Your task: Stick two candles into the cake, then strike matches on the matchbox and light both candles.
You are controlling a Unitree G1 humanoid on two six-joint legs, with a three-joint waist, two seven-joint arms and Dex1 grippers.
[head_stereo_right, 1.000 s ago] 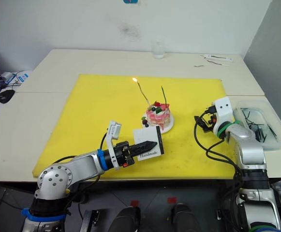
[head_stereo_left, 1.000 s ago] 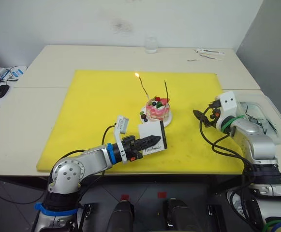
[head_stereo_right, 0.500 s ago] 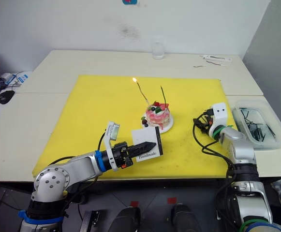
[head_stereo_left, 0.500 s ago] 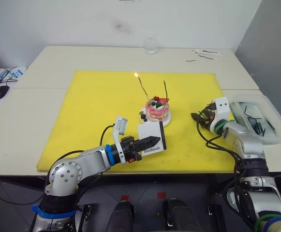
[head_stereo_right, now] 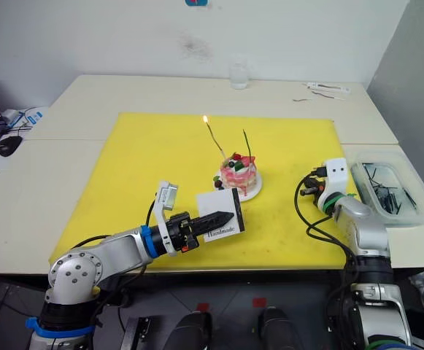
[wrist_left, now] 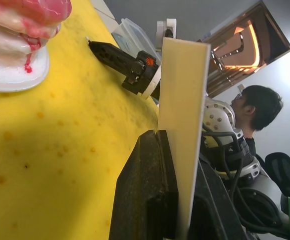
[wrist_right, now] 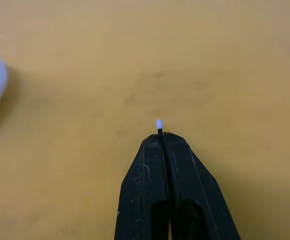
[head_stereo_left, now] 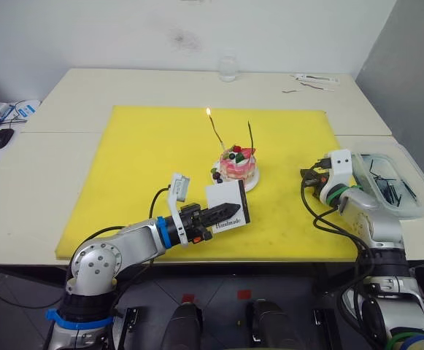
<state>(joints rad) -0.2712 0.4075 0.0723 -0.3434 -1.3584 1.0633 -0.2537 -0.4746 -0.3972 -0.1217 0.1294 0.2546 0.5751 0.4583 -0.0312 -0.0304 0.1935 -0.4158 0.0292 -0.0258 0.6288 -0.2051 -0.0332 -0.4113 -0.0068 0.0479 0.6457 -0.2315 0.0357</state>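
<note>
On the yellow mat [head_stereo_left: 153, 160], the cake [head_stereo_left: 239, 166] is seen on its white plate, near the middle. Two candles are planted in it: the left candle [head_stereo_left: 214, 133] carries a small flame at its tip, while the right candle [head_stereo_left: 250, 134] is unlit. The remaining step is judged to be striking a match and lighting that second candle.

The matchbox [head_stereo_left: 228, 206] is held on edge just in front of the cake, clamped between the fingers of the left gripper [head_stereo_left: 225, 214]; the left wrist view shows the box gripped by its lower edge, standing nearly upright. The right gripper [wrist_right: 160, 134] lies well to the right of the cake, near the clear bin [head_stereo_left: 390, 182] of spare matches. Its fingers are pressed together on a match [wrist_right: 158, 124], of which only the pale tip protrudes.

For a clean strike, the match head should be drawn along the black strip, not across the printed face. That strip lies along the right-hand side of the box in the two eye views. As so little of the match projects, a shallow angle is advised to keep the fingers off the box. The box should be held rigid. Once lit, the match should be carried past the burning candle with care.
</note>
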